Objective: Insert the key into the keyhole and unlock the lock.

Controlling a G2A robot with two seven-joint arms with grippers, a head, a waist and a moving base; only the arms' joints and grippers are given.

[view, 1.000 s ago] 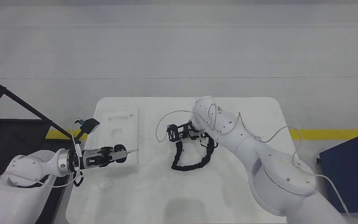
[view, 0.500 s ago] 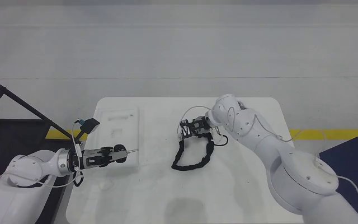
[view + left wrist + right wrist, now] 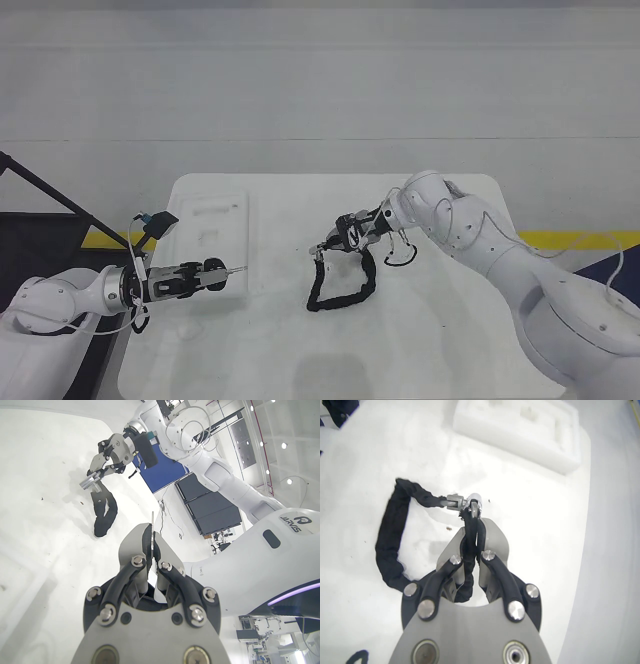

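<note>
A white, round-cornered surface stands on a pale grey floor crossed by a yellow stripe.

At its left end lies the one container, a white rectangular foam tray with shallow cut-out recesses. We see nothing sitting in those recesses.

The left claw hangs over the tray's corner nearest the robot. It is clenched on a thin, flat silver metal key. The key's blade sticks out past the fingertips and points across the surface toward the lock, well apart from it.

Near the middle of the surface is the lock, a long chain in a black fabric sleeve whose two ends meet at a silver metal lock head. The right claw is closed tight on one sleeved end of the chain, just behind that head (the black fabric runs between its fingers). In the left wrist view the head looks raised a little off the surface. The rest of the chain trails down from it and lies as a narrow loop on the surface.

We see no label or writing on the key, the lock or the tray.
</note>
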